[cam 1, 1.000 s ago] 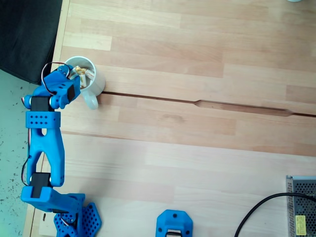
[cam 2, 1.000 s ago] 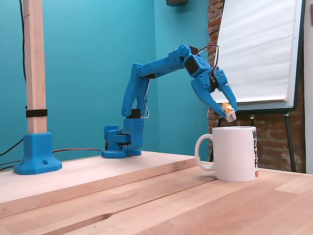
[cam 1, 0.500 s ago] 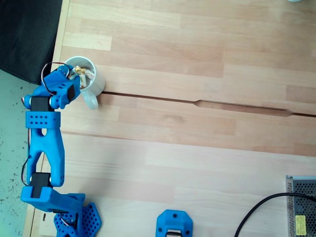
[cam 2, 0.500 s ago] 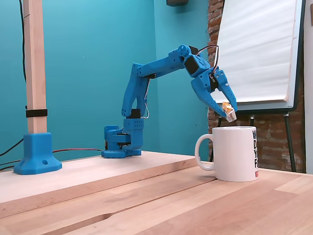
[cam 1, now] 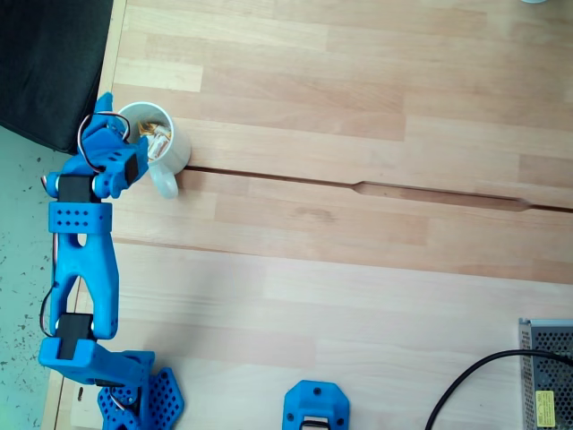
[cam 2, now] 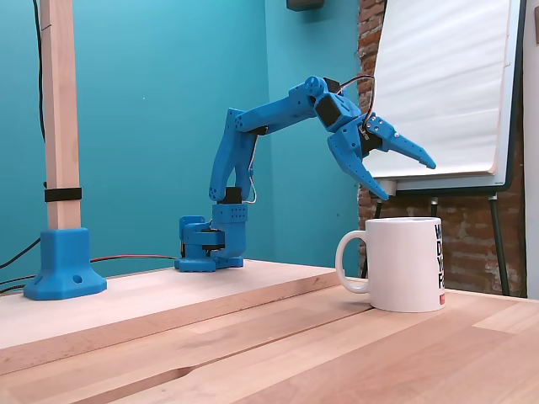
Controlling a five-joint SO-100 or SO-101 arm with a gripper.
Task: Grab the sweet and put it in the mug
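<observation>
The white mug (cam 1: 179, 146) stands near the table's left edge in a fixed view from above; the side fixed view shows the mug (cam 2: 406, 268) with its handle to the left. The sweet (cam 1: 158, 136), whitish with golden-orange ends, lies inside the mug. From the side the mug's wall hides it. My blue gripper (cam 2: 409, 181) hangs open just above the mug's rim, with nothing between its fingers. From above, the gripper (cam 1: 125, 118) covers the left part of the mug's mouth.
A dark cloth (cam 1: 49, 63) lies off the table's left edge. A blue printed part (cam 1: 315, 408), a black cable (cam 1: 466, 390) and a metal box (cam 1: 546, 376) sit along the near edge. A wooden post in a blue base (cam 2: 63, 273) stands at the left.
The gripper has opened above the mug. The sweet that it held between its fingertips has dropped into the mug. The arm has stayed in place.
</observation>
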